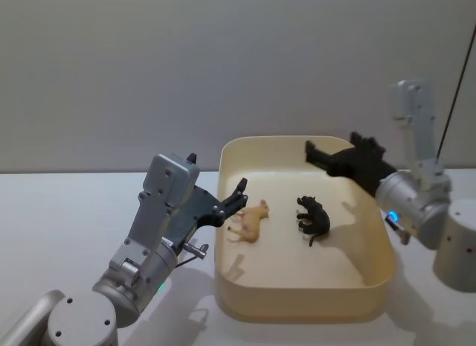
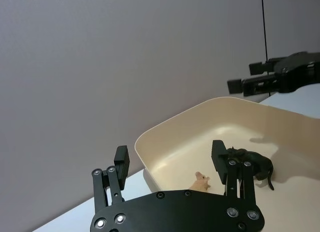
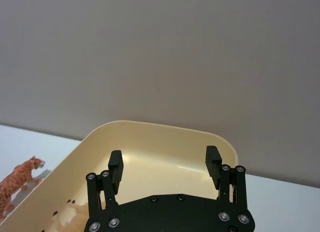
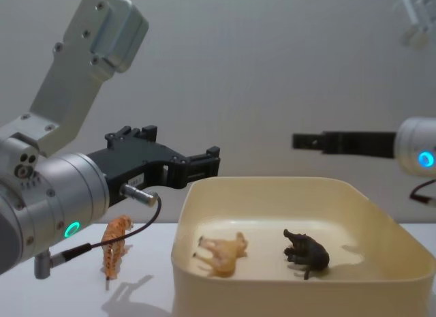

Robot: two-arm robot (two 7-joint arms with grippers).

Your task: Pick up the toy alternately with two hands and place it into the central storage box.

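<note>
The central storage box (image 1: pixel 297 310) is a cream-yellow tub in the middle of the white table. Inside it a tan animal toy (image 1: pixel 251 221) lies on its side, and a dark animal toy (image 1: pixel 313 216) lies to its right. An orange striped tiger toy (image 4: pixel 116 245) stands on the table outside the tub's left wall. My left gripper (image 1: pixel 238 193) hovers over the tub's left rim, open and empty. My right gripper (image 1: pixel 316 152) hangs above the tub's back right part, open and empty too. In the right wrist view the tiger (image 3: pixel 17 179) stands beyond the rim (image 3: pixel 150 123).
A plain grey wall runs behind the table. The thick silver left arm (image 4: pixel 48 194), with its green ring light, stands over the table left of the tub. A black cable (image 4: pixel 129 232) loops from it near the tiger. A pale cylinder (image 1: pixel 462 245) stands at the far right.
</note>
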